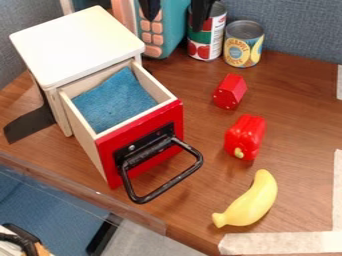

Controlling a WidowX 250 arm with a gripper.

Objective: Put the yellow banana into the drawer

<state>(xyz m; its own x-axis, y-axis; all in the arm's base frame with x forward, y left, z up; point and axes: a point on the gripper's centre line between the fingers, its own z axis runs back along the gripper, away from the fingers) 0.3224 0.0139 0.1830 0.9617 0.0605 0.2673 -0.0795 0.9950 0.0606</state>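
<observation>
Masking tape (284, 243) is fixed along the table's near right corner, apparently as a boundary marking. Just beyond it lies the yellow banana (248, 204), resting flat on its side on the wooden tabletop (194, 212), outside the drawer (87, 142). Its long axis runs obliquely from lower left to upper right; the narrow stem end points lower left, towards the near table edge, and the rounded end points up towards the red pepper (245, 136), without touching it. The hollow of the curve faces the drawer side, the bulge faces lower right. The drawer is pulled well out of its white cabinet (77, 42), presumably to admit the fruit from above; the blue cloth (115, 102) inside should serve as a soft lining. The black handle (171, 184) projects from the red front on the banana's side, and a low carry could strike it. Gripper (176, 25): at the top edge, in front of the teal object (165, 37), its two fingers spread wide with nothing held between them. Assessment: drawer ready, banana not loaded. A grasp across the middle, square to the long axis, is advised, as the smooth curved body may roll or pivot if pinched near one end. Adequate lift over the drawer front is required.
</observation>
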